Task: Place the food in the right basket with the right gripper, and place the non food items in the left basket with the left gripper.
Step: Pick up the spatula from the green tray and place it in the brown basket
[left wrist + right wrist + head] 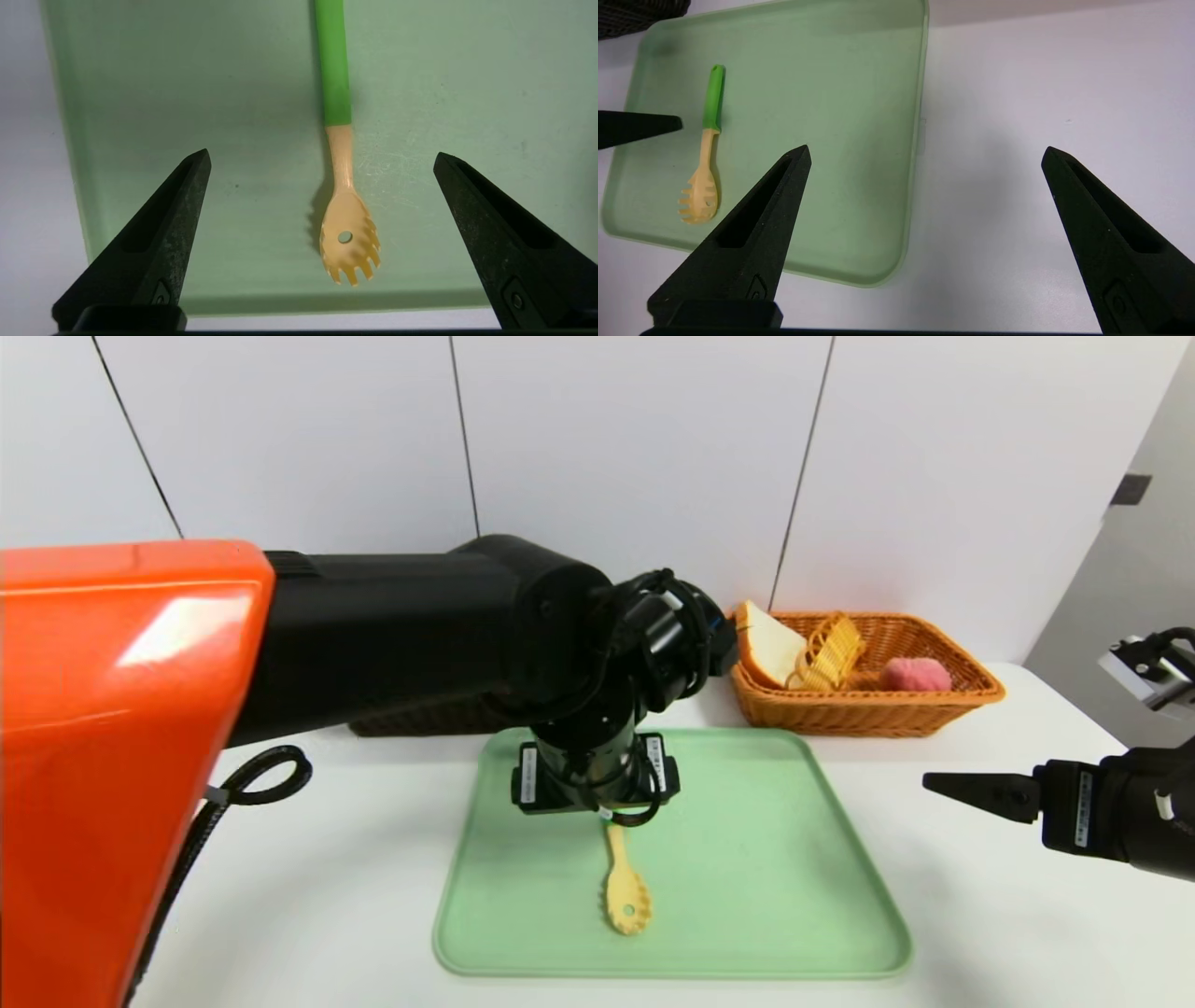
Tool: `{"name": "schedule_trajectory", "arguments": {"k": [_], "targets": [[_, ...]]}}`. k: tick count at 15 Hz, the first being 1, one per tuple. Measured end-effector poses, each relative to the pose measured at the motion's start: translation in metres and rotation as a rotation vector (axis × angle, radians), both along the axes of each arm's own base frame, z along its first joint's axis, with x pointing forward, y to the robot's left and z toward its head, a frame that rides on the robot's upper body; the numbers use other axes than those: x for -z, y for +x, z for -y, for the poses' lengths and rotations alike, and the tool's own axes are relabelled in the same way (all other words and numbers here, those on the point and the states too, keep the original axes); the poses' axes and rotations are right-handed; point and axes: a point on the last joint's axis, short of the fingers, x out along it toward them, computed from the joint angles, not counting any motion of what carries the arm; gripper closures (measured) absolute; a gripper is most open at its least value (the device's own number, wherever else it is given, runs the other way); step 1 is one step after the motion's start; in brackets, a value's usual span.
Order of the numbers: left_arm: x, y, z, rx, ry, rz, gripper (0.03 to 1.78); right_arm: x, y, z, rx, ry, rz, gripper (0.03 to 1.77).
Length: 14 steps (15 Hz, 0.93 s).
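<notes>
The left end effector hangs released, fingers spread wide above the yellow pasta spoon, which lies flat on the green tray. The right end effector, also released, hovers over the white desk beside the tray. The orange basket holds bread.

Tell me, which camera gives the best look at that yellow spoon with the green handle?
The left wrist view: the spoon lies almost whole and close up between the open left gripper fingers. The head view shows only its yellow end on the green tray; the arm hides the handle. The right wrist view shows it whole but farther off.
</notes>
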Motion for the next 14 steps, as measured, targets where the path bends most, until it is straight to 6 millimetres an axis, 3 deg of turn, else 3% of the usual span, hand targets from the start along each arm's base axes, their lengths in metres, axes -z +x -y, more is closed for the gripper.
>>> {"name": "schedule_trajectory", "arguments": {"k": [10, 14], "targets": [[0.023, 0.012, 0.013, 0.033, 0.003, -0.016, 0.12, 0.002, -0.005, 0.0, -0.022, 0.015, -0.003, 0.09], [0.027, 0.023, 0.007, 0.068, -0.023, -0.059, 0.12, 0.002, -0.005, 0.0, -0.027, 0.02, -0.003, 0.09]]}}
